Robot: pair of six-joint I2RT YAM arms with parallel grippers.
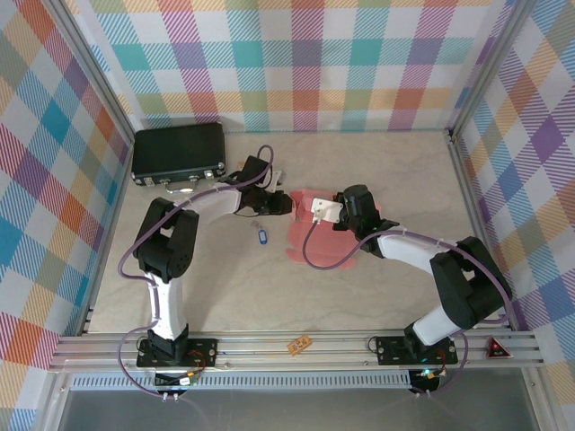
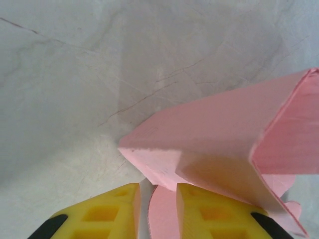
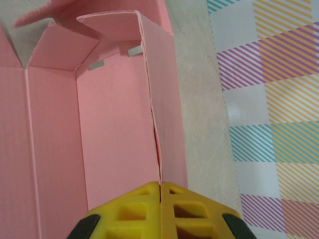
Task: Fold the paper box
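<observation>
Now my right gripper (image 3: 160, 188) is pressed tight together on an upright wall of the paper box (image 3: 114, 149), with the open pink tray spreading out to that hand's left. My left gripper (image 2: 158, 201) sits low, fingers (image 2: 107, 216) a little apart, a raised pink fold just ahead and to its right. Whether it nips the flap between them, I can't tell.

The paper box (image 1: 304, 241), thin salmon-pink cardboard, lies half-folded near the middle of the worktop (image 1: 269, 296). Its base panel is flat, one long side wall stands upright, the end flaps are creased inward, and another panel is lifted.
</observation>
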